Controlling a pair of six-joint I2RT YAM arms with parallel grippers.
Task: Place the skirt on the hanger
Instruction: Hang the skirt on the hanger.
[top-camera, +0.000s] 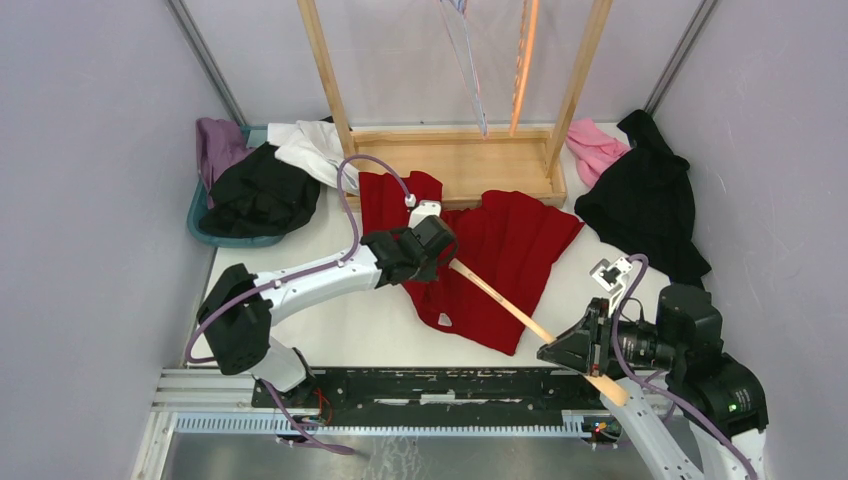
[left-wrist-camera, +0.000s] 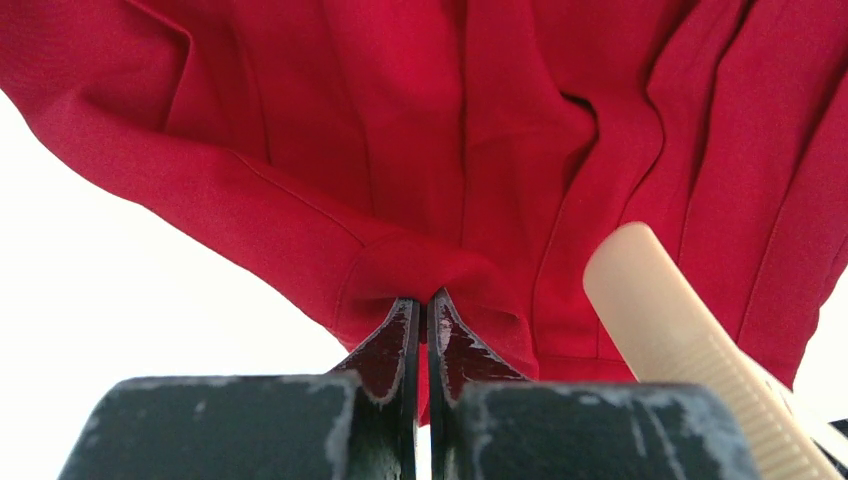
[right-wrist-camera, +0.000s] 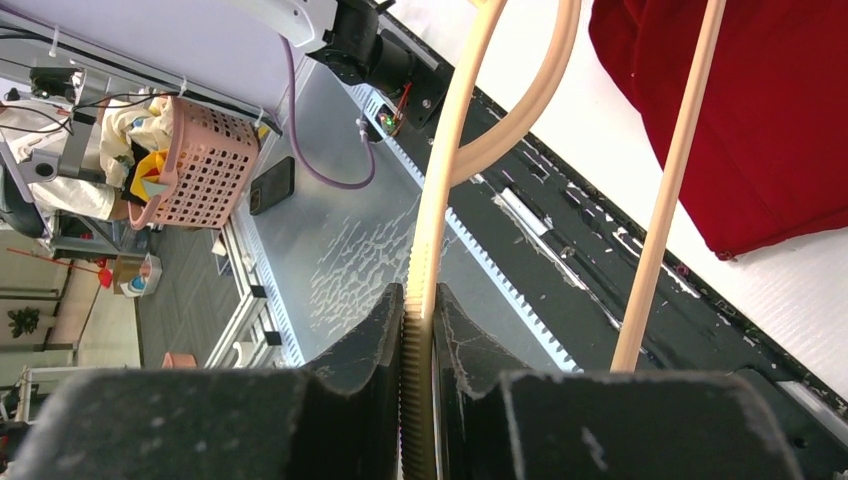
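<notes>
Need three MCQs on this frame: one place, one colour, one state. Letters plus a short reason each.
1. Where does the teal plastic bin sit?
A) far left of the table
B) near right corner
C) under the right arm

2. What colour is the pleated fabric skirt?
A) blue
B) red
C) green

3. What is the left gripper doing?
A) hanging open above the table
B) holding a hanger
C) shut on the skirt

Answers:
1 A, the top view shows it at the far left edge.
2 B, it is red in every view.
3 C, its wrist view shows it pinching a fold of skirt.

light: bright, even | shadows: faint, soft | glare: table (left-wrist-camera: 120, 300) washed white, left wrist view | focus: sharp overall
</notes>
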